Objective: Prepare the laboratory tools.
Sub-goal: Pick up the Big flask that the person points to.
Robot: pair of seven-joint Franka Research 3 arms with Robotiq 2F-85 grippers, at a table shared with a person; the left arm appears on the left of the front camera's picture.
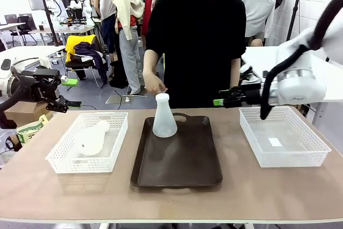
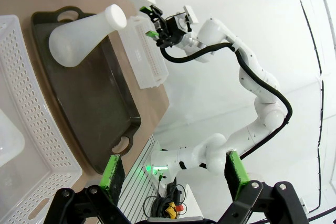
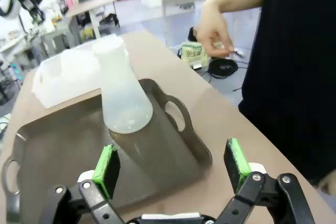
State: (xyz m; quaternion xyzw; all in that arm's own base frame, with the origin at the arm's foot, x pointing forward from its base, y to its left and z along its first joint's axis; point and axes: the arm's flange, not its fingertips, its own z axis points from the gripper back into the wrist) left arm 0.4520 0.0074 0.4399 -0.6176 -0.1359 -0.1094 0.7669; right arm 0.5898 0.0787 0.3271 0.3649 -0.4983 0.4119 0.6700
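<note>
- Right gripper (image 1: 220, 102), jaws apart, empty; upright flask (image 1: 164, 116) stands on the tray (image 1: 177, 164) at its 9 o'clock, apart.
- Left gripper (image 1: 67, 94), jaws apart; second flask (image 1: 92, 138) lies in the left basket (image 1: 80, 164) at its 5 o'clock.

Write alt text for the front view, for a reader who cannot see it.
A translucent conical flask stands upright on a dark brown tray, while a second flask lies on its side in the white basket to the left. The left gripper and right gripper hang open at either side; a person in black stands behind.
</note>
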